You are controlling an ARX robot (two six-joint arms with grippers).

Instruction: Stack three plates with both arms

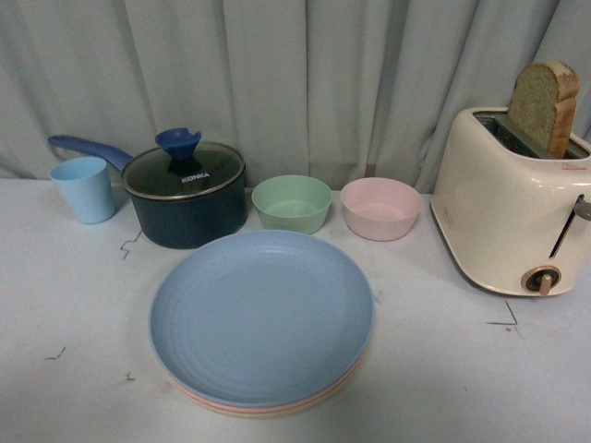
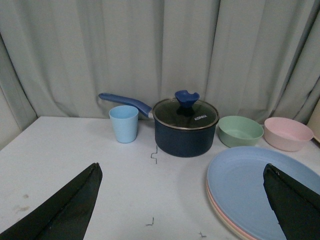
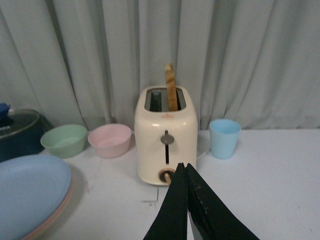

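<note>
My left end effector (image 2: pixel 182 200) hangs spread wide and empty above the bench (image 2: pixel 75 145), clear of the stack. The light blue plate (image 1: pixel 261 317) lies on top, pink and beige rims showing beneath, so the stacking looks finished. My right end effector (image 3: pixel 186 200) is pressed together, empty, facing the toaster (image 3: pixel 165 134).

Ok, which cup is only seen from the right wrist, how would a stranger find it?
Start at the cream toaster holding a bread slice. The light blue cup stands alone on its far side from the bowls, unlike the cup beside the pot.
</note>
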